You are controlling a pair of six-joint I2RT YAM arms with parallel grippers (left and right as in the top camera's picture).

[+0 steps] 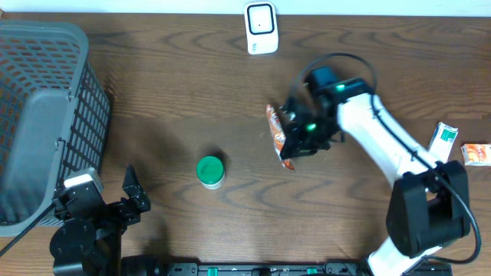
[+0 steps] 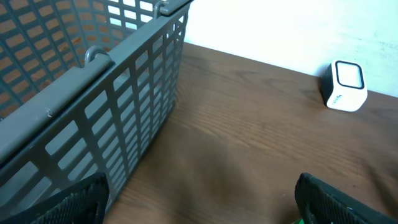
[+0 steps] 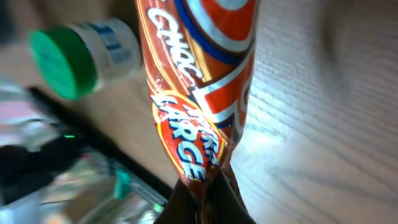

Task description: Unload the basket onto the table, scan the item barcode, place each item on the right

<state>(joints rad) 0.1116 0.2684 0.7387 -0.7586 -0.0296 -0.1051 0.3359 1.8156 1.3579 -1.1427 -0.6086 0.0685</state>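
Note:
An orange and brown snack packet (image 1: 277, 136) (image 3: 198, 93) hangs from my right gripper (image 1: 293, 150) (image 3: 205, 196), whose jaws are shut on the packet's crimped end, right of the table's middle. No barcode shows on the packet's visible sides. The white barcode scanner (image 1: 261, 28) (image 2: 344, 86) stands at the far edge of the table, well beyond the packet. My left gripper (image 1: 132, 195) (image 2: 199, 208) is held high at the front left beside the basket, open, with only bare wood between its fingers.
A grey mesh basket (image 1: 46, 123) (image 2: 93, 93) fills the left side. A small white bottle with a green cap (image 1: 210, 171) (image 3: 81, 53) stands front of centre. A green-and-white carton (image 1: 443, 139) and an orange packet (image 1: 477, 153) lie at the right edge.

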